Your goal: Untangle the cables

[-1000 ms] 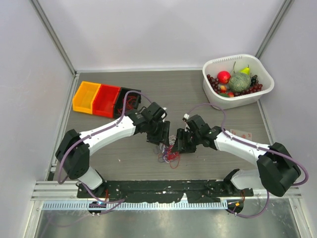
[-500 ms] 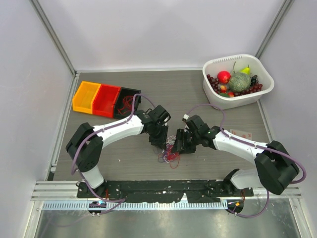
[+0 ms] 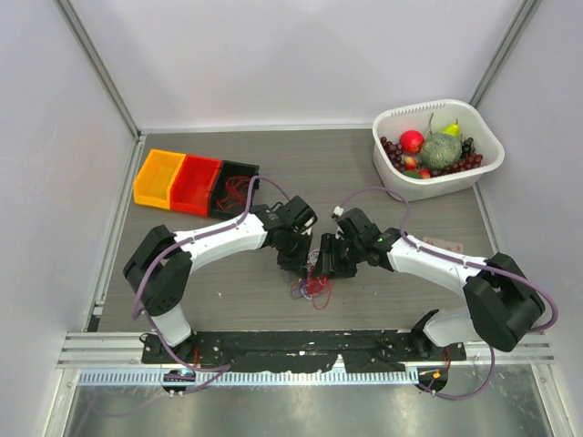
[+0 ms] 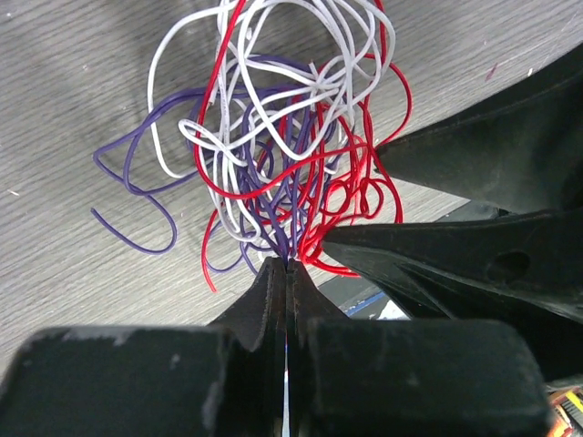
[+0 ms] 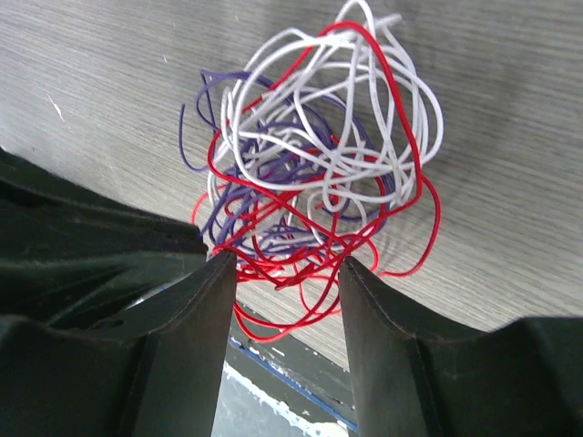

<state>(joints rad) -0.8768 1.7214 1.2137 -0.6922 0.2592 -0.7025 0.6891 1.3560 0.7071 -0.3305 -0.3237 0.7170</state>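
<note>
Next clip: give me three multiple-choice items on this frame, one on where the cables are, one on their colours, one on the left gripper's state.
1. Where is the cable tangle?
A. far left corner
B. between the left gripper and the right gripper
C. far right corner
2. Which strand colours show?
A. green and yellow
B. black only
C. red, white and purple
3. The left gripper is:
A. wide open
B. shut on purple strands
C. out of view
Answers: 1 B, the top view shows it there; 2 C, both wrist views show those three; 3 B, its jaws press together on purple strands.
</note>
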